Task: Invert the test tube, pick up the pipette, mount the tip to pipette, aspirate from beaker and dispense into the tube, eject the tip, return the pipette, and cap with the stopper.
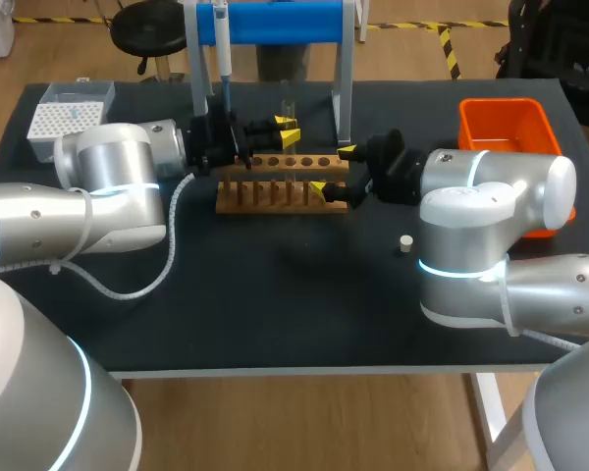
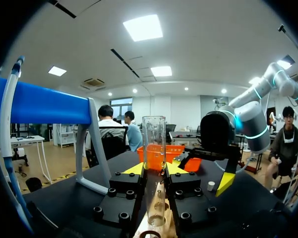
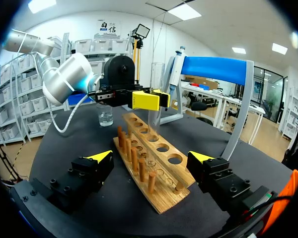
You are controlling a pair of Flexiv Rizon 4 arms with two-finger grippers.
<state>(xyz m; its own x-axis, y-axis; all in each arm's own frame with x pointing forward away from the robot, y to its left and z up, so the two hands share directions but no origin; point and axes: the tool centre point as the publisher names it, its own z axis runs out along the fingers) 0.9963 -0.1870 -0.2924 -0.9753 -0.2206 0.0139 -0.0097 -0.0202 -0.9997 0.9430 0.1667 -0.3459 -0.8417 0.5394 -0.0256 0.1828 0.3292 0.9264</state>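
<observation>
Test tube point(image 2: 154, 139) upright, mouth up, clamped between the yellow tips of my left gripper point(image 2: 155, 169) just above the wooden rack point(image 1: 275, 196). My right gripper point(image 3: 151, 157) straddles the rack's end, fingers wide and not touching it. Inverting looks nearly done. The pipette point(image 1: 223, 49) hangs unused on its stand point(image 1: 275, 20), and the stopper point(image 1: 405, 243) lies on the table point(image 1: 275, 304).
</observation>
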